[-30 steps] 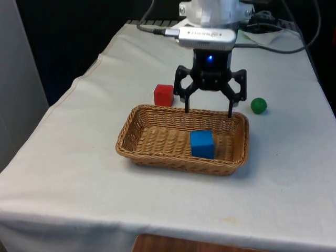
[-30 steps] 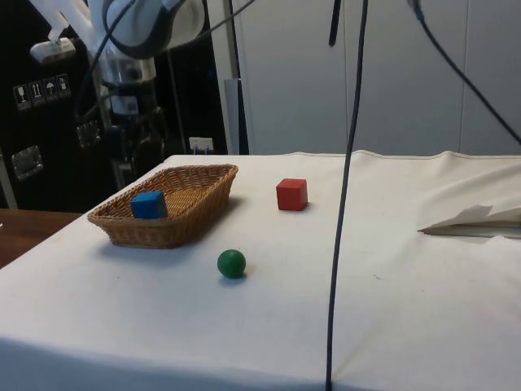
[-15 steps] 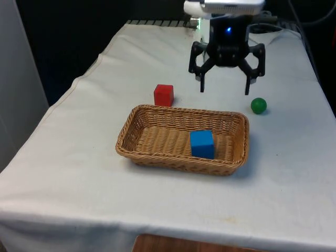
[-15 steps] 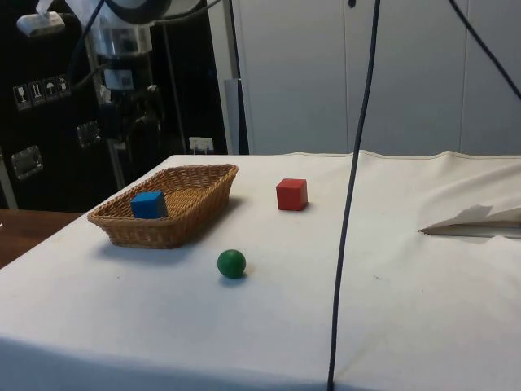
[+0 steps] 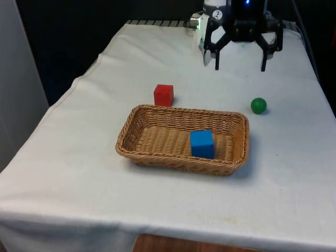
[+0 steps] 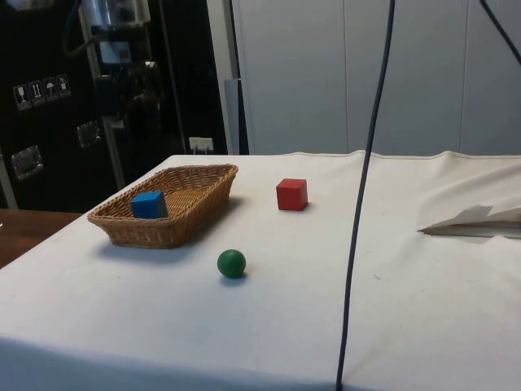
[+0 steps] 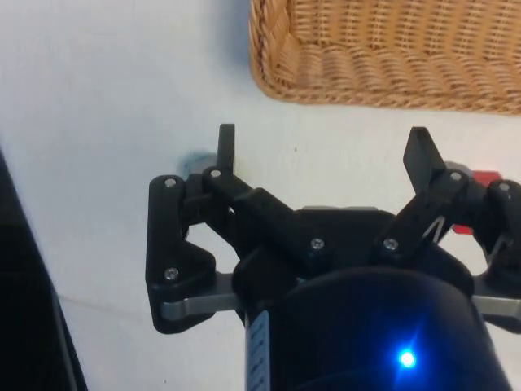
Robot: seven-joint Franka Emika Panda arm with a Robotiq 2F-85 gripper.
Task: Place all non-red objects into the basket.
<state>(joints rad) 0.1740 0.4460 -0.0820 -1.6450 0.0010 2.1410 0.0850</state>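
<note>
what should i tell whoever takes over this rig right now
Gripper: open, holding nothing, raised above the table's far end, beyond the basket.
Blue cube: already in the wicker basket, toward the front view's right end.
Green ball: on the cloth outside the basket, off its far corner on the front view's right.
Red cube: on the cloth just beyond the basket's far rim, toward the front view's left; it stays out.
Done: one non-red object is in.
Left: pick up the green ball and put it in the basket.
</note>
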